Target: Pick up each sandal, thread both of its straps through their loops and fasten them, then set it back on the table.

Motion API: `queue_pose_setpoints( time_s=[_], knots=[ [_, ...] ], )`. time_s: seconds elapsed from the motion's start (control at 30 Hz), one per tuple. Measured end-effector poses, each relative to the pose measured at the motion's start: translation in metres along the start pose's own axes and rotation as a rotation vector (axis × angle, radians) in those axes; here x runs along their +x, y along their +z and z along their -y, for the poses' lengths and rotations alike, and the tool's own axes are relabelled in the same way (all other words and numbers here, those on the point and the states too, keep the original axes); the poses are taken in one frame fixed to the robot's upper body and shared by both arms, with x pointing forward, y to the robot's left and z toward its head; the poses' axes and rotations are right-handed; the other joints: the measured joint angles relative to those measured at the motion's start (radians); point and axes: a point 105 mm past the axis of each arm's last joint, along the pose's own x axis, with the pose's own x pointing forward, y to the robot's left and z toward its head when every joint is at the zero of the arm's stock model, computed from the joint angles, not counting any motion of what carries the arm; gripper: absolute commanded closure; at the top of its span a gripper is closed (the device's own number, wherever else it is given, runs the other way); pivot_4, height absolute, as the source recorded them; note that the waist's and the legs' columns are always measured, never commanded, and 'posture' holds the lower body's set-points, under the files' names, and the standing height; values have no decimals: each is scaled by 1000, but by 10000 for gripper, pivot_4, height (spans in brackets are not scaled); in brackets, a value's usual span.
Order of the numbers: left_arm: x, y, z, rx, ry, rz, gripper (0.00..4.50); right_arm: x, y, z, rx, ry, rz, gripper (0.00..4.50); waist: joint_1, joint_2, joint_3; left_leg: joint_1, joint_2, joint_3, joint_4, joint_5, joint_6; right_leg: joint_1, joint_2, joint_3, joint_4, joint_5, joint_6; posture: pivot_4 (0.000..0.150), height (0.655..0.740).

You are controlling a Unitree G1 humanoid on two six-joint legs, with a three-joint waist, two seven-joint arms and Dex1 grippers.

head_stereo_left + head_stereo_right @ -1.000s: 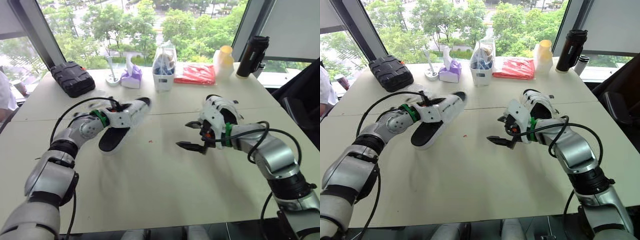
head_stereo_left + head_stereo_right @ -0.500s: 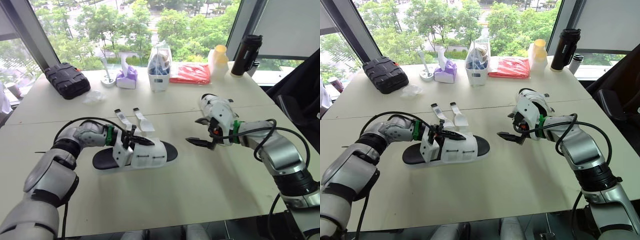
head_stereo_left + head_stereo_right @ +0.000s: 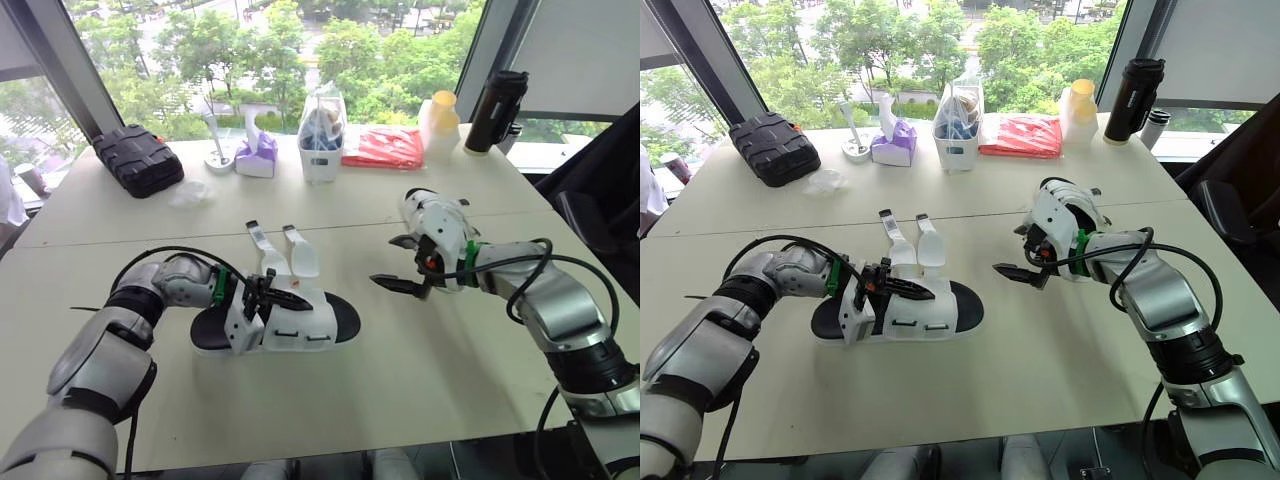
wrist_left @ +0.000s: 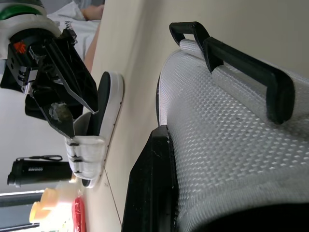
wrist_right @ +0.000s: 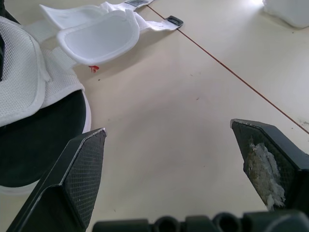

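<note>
Lying sole-down on the table (image 3: 330,410), the sandal (image 3: 312,322) sits in front of the robot, a little to its left. Its long axis runs roughly side to side, parallel with the near edge. Which end is the toe is hard to say from here. Both straps (image 3: 300,256) are undone and fan out flat toward the far side of the table.

The left gripper (image 3: 262,298) appears to be clamped on the white mesh upper near its left end. In the left wrist view one black finger (image 4: 149,183) presses against that fabric, just below the black loops (image 4: 241,67).

The sandal probably handles light, with a stiffish foam sole, a soft padded upper and floppy straps that will sag when lifted. A hold on the sole edge or the firm side of the upper looks steadier than the fabric, and it would leave the loops free. Each strap is best pinched near its tip.

The right gripper (image 3: 388,262) hovers just above the table with its fingers spread wide and nothing between them. It stands apart from the sandal's right end, and a second sandal (image 3: 440,215) lies just behind it.
</note>
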Motion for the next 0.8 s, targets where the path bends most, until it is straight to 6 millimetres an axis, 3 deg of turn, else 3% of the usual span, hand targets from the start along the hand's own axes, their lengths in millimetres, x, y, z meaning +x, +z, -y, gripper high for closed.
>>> queue_pose_setpoints(
  time_s=[0.13, 0.23, 0.4, 0.5, 0.63, 0.8],
  knots=[
    [3, 2, -1, 10, 12, 13, 44889, 1, 0, -1, 1, 4, 2, 0, 0, 0, 0, 0, 0, 0, 0, 0, 0, 0, 0, 0, 0, 0, 0, 1500, 7400],
    [4, 3, 0, 9, 16, 17, 35423, 2, 0, -2, 2, 6, 2, 0, -1, 0, 0, 0, 0, 0, 0, 0, 0, 0, 0, 0, 0, 0, 0, 1500, 7400],
    [5, 4, 2, -2, 18, 21, 11086, 4, 0, -4, 4, 13, 5, 0, -1, 0, 0, 0, 0, 0, 0, 0, 0, 0, 0, 0, 1, 0, 0, 1500, 7400],
    [3, 4, 1, -4, 29, 17, 798, 4, 0, -4, 4, 15, 4, 0, -1, 0, 0, 0, 0, 0, 0, 0, 0, 0, 0, 0, 1, 0, 0, 1500, 7400],
    [-4, 1, 4, -27, 34, -7, 798, 5, 0, -5, 4, 18, 3, 0, -4, 0, 0, 1, 0, 0, 0, 0, 0, 0, 0, 0, 1, 0, 0, 1500, 7400],
    [-33, -2, 10, -77, 39, -91, 798, 5, -2, -7, 5, 27, -4, 0, -6, 0, 0, 2, 1, -1, 0, -1, 1, 0, 0, 1, 2, 0, 0, 1500, 7400]
  ],
)
